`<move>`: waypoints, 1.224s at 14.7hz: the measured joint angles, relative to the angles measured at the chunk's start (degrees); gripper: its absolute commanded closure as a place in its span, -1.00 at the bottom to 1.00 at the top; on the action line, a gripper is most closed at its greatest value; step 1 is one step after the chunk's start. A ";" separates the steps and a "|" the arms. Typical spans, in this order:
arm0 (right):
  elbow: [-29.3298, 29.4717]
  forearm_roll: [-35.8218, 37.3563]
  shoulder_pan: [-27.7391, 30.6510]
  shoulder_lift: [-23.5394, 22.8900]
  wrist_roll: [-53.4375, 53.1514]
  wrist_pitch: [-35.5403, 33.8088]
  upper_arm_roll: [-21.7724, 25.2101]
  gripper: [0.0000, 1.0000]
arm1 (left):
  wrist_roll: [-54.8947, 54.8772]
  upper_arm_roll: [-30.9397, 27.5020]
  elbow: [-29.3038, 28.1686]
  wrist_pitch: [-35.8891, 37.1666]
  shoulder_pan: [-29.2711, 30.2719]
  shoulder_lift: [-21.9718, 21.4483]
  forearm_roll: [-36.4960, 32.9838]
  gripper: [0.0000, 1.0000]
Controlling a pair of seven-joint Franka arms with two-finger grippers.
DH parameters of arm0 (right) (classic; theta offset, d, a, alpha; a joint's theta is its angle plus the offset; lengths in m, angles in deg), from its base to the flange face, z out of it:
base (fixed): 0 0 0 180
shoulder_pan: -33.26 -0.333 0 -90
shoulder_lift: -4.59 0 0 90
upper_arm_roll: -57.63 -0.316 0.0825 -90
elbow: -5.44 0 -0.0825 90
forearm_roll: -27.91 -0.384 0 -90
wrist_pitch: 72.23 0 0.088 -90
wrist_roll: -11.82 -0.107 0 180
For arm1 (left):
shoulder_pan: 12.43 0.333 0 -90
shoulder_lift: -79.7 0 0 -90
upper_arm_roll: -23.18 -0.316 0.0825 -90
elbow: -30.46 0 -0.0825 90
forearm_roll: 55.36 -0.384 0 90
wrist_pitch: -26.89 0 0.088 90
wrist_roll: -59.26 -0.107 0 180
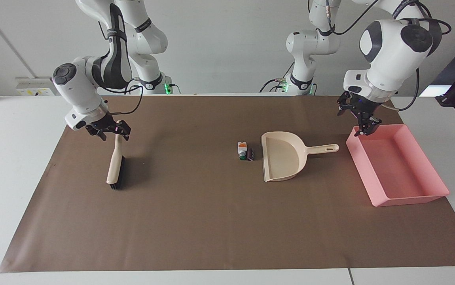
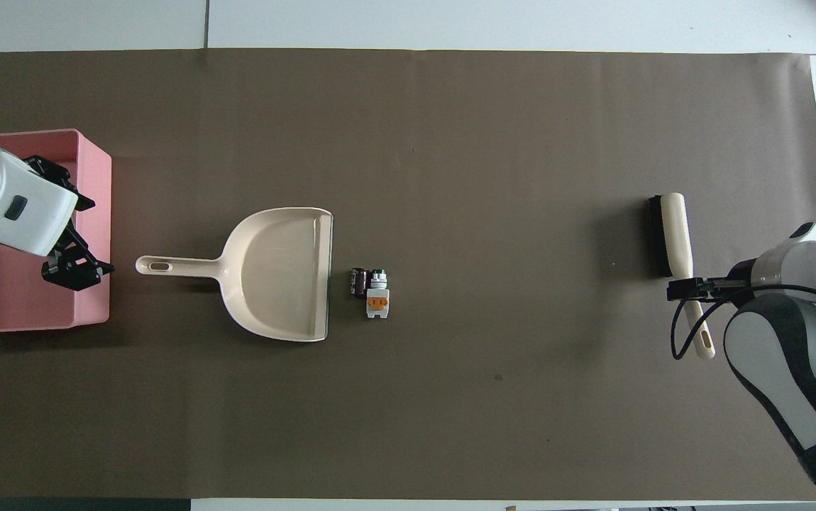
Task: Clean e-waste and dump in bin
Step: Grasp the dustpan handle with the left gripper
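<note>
The e-waste (image 1: 245,151) is lying in a tight cluster on the brown mat (image 1: 196,221) that is covering the surface — a small white block with orange and green marks and dark cylinders touching it — just beside the open lip of the cream dustpan (image 1: 282,156), whose handle is pointing toward the left arm's end of the surface, at the pink bin (image 1: 425,196). The brush (image 1: 115,161) is resting well apart from the pieces, toward the right arm's end, its long axis running from the robots outward with the handle end nearer to them and the dark bristles facing the e-waste. The right gripper (image 1: 109,131) is hovering above that handle end with its fingers spread, not yet down around it, not yet pinching it as far as the views are showing. The left gripper (image 1: 360,118) is hanging over the bin's corner nearest the dustpan handle, fingers spread and holding nothing — the handle is lying just beside it, toward the middle of the mat.
</note>
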 measured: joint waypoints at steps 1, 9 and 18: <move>-0.77 -0.05 0.10 0.01 0.24 0.68 0.02 -1.00 | -0.13 0.06 -2.44 -2.95 -0.92 -0.12 -1.51 -0.91; -2.71 -0.07 0.58 0.27 0.90 1.79 0.02 -0.91 | 4.28 0.23 -21.24 -23.00 -5.02 -0.38 -12.01 -0.89; -3.32 -0.11 1.53 0.27 2.63 2.32 0.03 -0.55 | 8.12 0.29 -26.28 -28.87 -8.75 1.25 -14.32 -0.76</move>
